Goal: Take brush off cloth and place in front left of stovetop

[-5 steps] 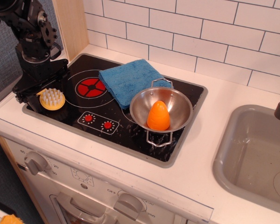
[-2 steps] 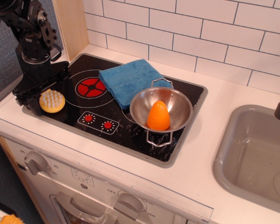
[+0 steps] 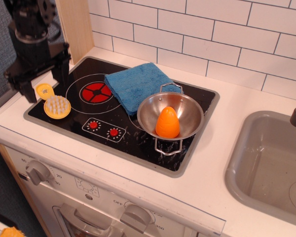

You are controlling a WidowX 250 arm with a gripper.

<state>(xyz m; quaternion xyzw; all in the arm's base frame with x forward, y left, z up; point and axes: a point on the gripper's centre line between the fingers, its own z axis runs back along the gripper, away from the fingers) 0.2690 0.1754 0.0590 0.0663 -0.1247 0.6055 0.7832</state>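
Note:
The yellow brush point(image 3: 54, 103) lies bristles up on the front left of the black stovetop point(image 3: 133, 140), its short handle pointing toward the left rim. My gripper point(image 3: 39, 81) hangs above and just behind it, open and empty, with its fingers point(image 3: 25, 89) apart on either side of the handle and lifted clear. The folded blue cloth point(image 3: 138, 84) lies at the back middle of the stovetop, with nothing on it.
A steel bowl point(image 3: 187, 106) holding an orange egg-shaped toy point(image 3: 167, 122) sits right of the cloth and overlaps its edge. The red burner ring point(image 3: 97, 92) lies between brush and cloth. A grey sink point(image 3: 266, 163) is at the right. A wooden post point(image 3: 76, 24) stands behind the gripper.
The gripper has let go of the brush and risen up and away from it. The brush now rests free on the stovetop's front left.

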